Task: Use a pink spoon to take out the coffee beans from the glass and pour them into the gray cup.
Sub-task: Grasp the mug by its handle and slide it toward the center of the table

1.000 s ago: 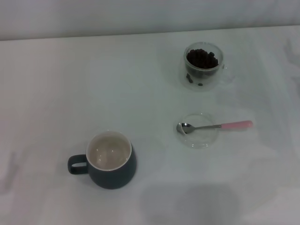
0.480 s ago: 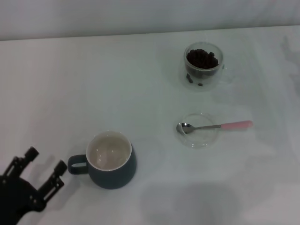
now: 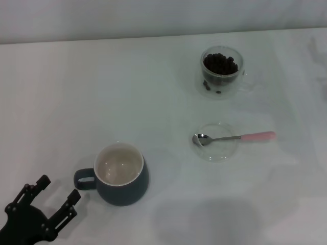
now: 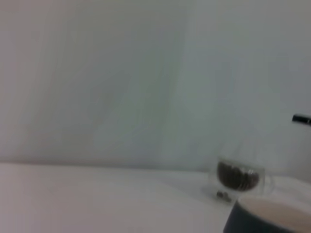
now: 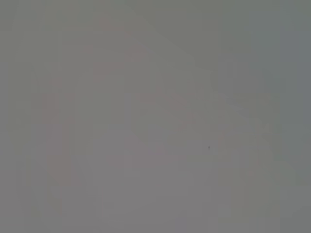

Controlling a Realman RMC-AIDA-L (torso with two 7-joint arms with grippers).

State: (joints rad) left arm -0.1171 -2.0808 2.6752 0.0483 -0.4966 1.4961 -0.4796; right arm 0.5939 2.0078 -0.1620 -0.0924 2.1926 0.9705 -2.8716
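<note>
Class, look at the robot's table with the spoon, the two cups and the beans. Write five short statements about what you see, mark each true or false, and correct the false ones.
1. The pink spoon lies with its bowl in the shallow glass dish. True.
2. The gray cup is full of beans. False: its cream inside looks empty.
3. The coffee beans are in the glass at the far side of the table. True.
4. The left gripper holds the spoon. False: it is open and empty, near the gray cup's handle.
5. The right gripper is over the glass. False: it is not in view.
</note>
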